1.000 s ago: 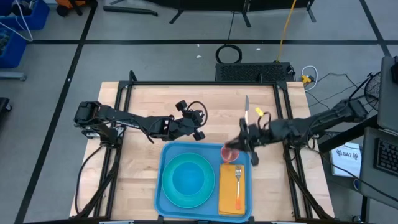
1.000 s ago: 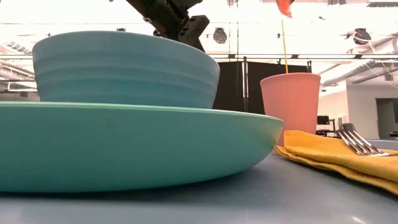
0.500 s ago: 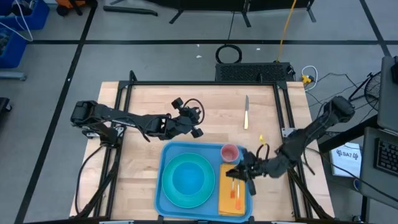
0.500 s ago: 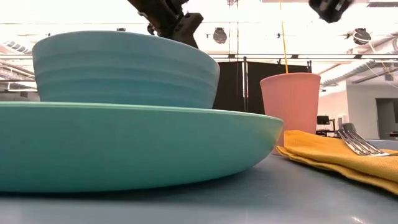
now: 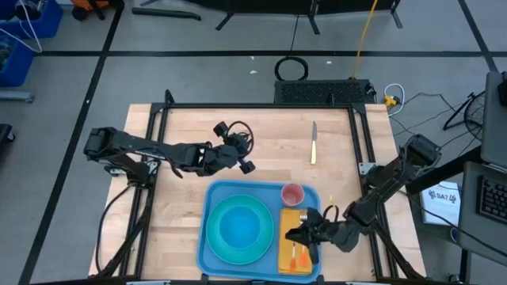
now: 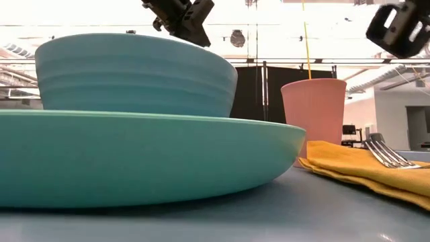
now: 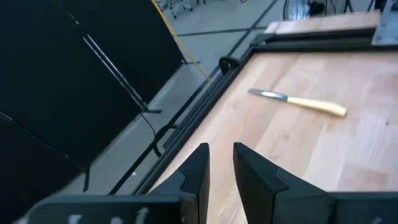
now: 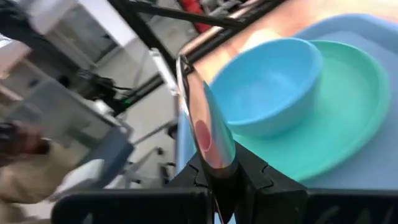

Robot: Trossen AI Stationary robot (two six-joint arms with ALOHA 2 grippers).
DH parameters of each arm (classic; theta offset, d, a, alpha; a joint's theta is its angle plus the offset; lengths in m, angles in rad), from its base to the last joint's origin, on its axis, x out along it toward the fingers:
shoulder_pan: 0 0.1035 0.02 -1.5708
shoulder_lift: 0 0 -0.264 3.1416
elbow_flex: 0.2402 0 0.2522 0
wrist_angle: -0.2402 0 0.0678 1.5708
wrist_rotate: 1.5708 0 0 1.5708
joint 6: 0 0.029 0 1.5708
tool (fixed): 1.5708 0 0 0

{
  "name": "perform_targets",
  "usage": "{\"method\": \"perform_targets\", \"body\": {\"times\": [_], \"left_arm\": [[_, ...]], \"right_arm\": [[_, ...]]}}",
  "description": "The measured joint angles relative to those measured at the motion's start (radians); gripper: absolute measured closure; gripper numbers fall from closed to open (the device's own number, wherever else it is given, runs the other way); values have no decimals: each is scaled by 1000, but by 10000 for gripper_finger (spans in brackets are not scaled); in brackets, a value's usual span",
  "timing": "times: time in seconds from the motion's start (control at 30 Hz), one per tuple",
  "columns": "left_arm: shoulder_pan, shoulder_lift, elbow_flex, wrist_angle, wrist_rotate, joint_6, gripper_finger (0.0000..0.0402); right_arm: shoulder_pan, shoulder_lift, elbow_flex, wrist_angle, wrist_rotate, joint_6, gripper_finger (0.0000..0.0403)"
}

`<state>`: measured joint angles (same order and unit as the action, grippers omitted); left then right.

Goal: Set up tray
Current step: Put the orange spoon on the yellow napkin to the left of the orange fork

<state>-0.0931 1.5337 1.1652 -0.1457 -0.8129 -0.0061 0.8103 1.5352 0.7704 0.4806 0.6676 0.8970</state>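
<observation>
The blue tray [image 5: 207, 207] lies at the table's near middle. On it are a turquoise plate [image 5: 224, 252] carrying a blue bowl [image 5: 239, 226], a pink cup [image 5: 293, 193] and an orange napkin [image 5: 295, 255] with a fork [image 6: 384, 152] on top. My right gripper [image 5: 293, 235] hovers over the napkin, shut on a shiny metal spoon [image 8: 205, 124]. My left gripper [image 5: 242, 163] hangs above the bare table just beyond the tray's far rim, its fingers [image 7: 194, 169] a narrow gap apart with nothing between them. My right gripper pinches the spoon between its two fingers [image 8: 258, 177]; the fingers hide the end they hold. The free part [image 8: 189, 87] juts straight out past the fingertips, in line with them. The fingers reach in nearly level from the table's right. The spoon is clear of napkin and tray.
A knife [image 5: 314, 142] with a pale handle lies on the bare wood at the far right, also seen in the left wrist view [image 7: 298, 101]. Black frame rails [image 5: 360, 142] run along the table's left, right and far edges.
My right gripper has swung from beside the pink cup toward the table's near edge and down, rolling as it went, and now hangs over the napkin with the spoon still in it. My left gripper has risen a little.
</observation>
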Motion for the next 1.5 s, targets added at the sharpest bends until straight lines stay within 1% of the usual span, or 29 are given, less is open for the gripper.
{"method": "perform_targets", "body": {"times": [0.1, 0.17, 0.3, 0.57, 0.7, 0.93, 1.4, 1.5], "left_arm": [[-6, -1, 0, -13, 0, -3, 325], [-8, 0, 0, -18, -1, -2, 325], [-8, 0, 0, -17, -4, -6, 325], [-8, 0, 0, -18, -9, -4, 325], [-8, 0, 0, -18, -9, -5, 325], [-8, 0, 0, -16, -11, -3, 325], [-7, 0, 0, -17, -35, 4, 325], [-7, 0, 0, -17, -35, 4, 325]], "right_arm": [[28, -1, 0, -85, 88, 52, 393], [40, -1, 0, -135, 120, 74, 393], [48, -1, 0, -177, 121, 114, 393], [56, 3, 0, -179, 122, 135, 393], [66, 33, 0, -185, 131, 169, 393], [69, 106, 1, -140, 151, 216, 393], [68, 129, 2, -176, 154, 234, 393], [68, 129, 2, -187, 146, 222, 376]]}}
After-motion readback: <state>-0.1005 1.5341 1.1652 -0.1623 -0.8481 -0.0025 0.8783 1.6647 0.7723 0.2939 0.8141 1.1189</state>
